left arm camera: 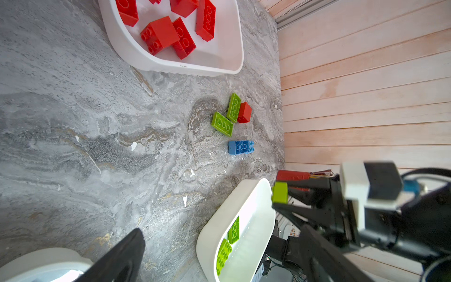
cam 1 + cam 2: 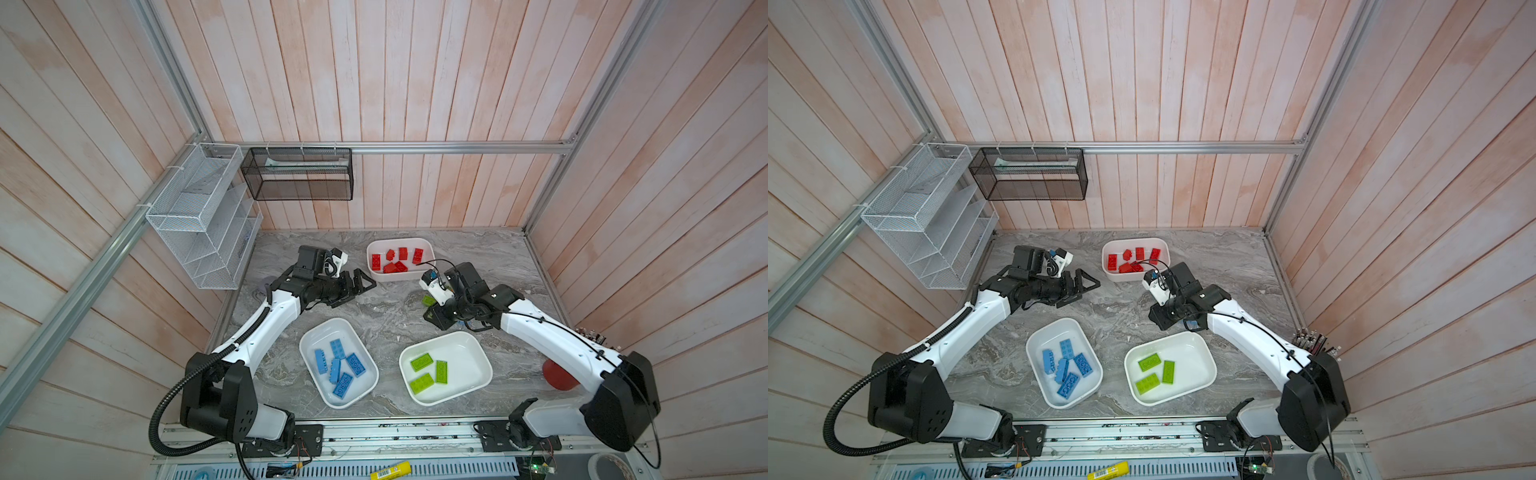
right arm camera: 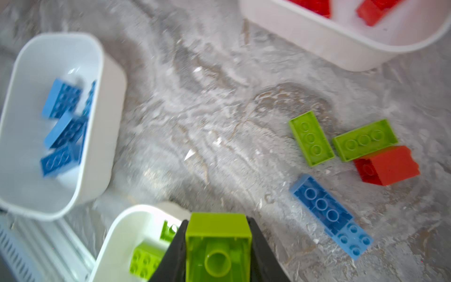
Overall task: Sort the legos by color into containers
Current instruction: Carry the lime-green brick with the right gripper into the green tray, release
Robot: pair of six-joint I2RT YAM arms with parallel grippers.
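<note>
My right gripper (image 3: 218,246) is shut on a lime green lego (image 3: 218,227), held well above the table past the far rim of the tub with green legos (image 2: 465,361). Beside it, two green legos (image 3: 311,138), a red one (image 3: 388,166) and two blue ones (image 3: 329,214) lie loose on the table. My left gripper (image 2: 361,289) hangs open and empty to the left of the back tub with red legos (image 2: 399,277). The front-left tub (image 2: 302,345) holds several blue legos (image 2: 338,368).
A red pencil cup (image 2: 559,376) stands at the right edge, behind my right arm. A white wire basket (image 2: 199,216) and a black mesh basket (image 2: 297,174) hang on the back-left walls. Wooden walls close in three sides.
</note>
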